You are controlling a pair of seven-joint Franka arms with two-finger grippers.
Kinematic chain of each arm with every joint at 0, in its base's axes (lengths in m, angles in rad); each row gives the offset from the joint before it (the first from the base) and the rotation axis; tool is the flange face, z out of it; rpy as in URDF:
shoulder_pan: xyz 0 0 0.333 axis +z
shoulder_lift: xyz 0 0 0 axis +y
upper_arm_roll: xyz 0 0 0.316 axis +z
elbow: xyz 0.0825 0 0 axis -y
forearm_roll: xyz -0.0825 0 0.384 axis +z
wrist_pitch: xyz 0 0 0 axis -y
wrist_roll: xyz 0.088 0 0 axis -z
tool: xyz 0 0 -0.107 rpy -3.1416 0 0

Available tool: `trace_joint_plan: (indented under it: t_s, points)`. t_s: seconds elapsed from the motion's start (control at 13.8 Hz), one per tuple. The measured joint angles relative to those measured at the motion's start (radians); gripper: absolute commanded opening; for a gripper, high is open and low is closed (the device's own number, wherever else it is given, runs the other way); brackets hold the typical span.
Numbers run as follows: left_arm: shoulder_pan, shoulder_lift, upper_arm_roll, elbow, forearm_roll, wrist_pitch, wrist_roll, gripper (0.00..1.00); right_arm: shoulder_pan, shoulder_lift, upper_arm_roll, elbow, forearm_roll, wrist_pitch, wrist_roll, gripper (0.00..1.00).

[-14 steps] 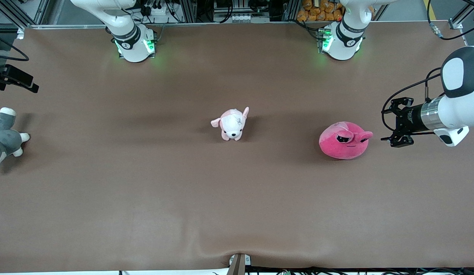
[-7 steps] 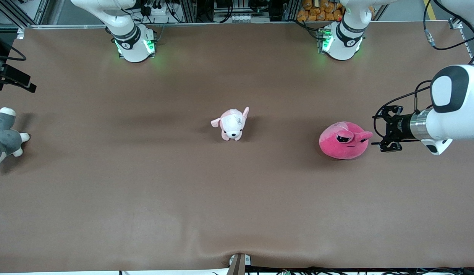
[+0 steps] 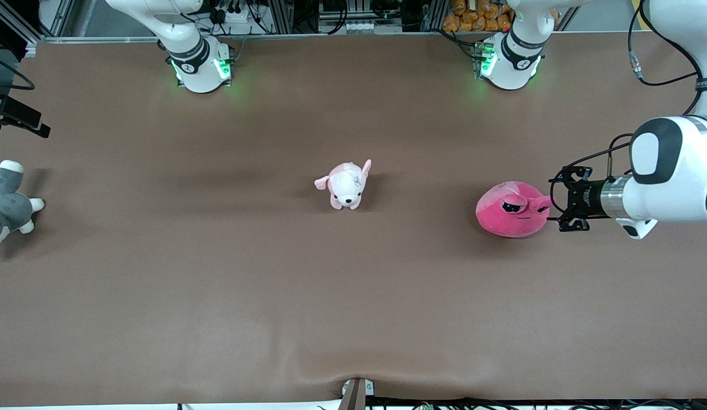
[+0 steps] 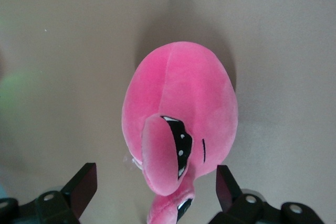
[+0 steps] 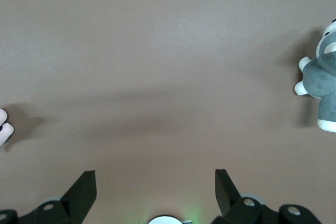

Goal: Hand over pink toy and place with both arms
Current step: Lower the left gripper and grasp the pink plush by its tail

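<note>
Left gripper has closed in on the large round hot-pink blob plush over the last second. It has come in from the left arm's end of the table and dropped lower, and now sits just beside the toy's stubby protrusion. In the left wrist view the black fingers stand spread wide, with the pink plush centred in the gap and nothing clamped. Contact looks not yet made, though the front view is too flat to be sure. The toy lies on the brown table, toward the left arm's end, unmoved.

So the approach is nearly done and the grasp is next; the handover is all still ahead.

Right gripper waits near the right arm's end of the table, fingers apart and empty, with the grey-and-white plush animal in its view. The small pale pink-and-white puppy plush sits mid-table, untouched.
</note>
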State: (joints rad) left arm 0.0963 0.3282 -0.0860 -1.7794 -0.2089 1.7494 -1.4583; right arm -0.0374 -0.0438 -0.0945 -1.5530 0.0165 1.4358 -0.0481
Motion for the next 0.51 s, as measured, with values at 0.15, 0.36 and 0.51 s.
trace_joint_plan:
  t_s: [0.15, 0.36, 0.51]
  points:
    - [0.002, 0.003, 0.001, 0.000, 0.000, 0.001, -0.001, 1.00, 0.000, 0.000, 0.004, 0.000, 0.000, 0.000, 0.000, 1.00]
    - [0.022, 0.008, 0.002, 0.000, 0.000, 0.002, -0.001, 1.00, 0.000, 0.000, 0.006, -0.001, 0.000, 0.000, 0.000, 1.00]
    - [0.029, 0.015, 0.002, 0.000, 0.000, 0.002, -0.001, 1.00, -0.001, 0.000, 0.004, -0.001, 0.000, 0.000, 0.000, 1.00]
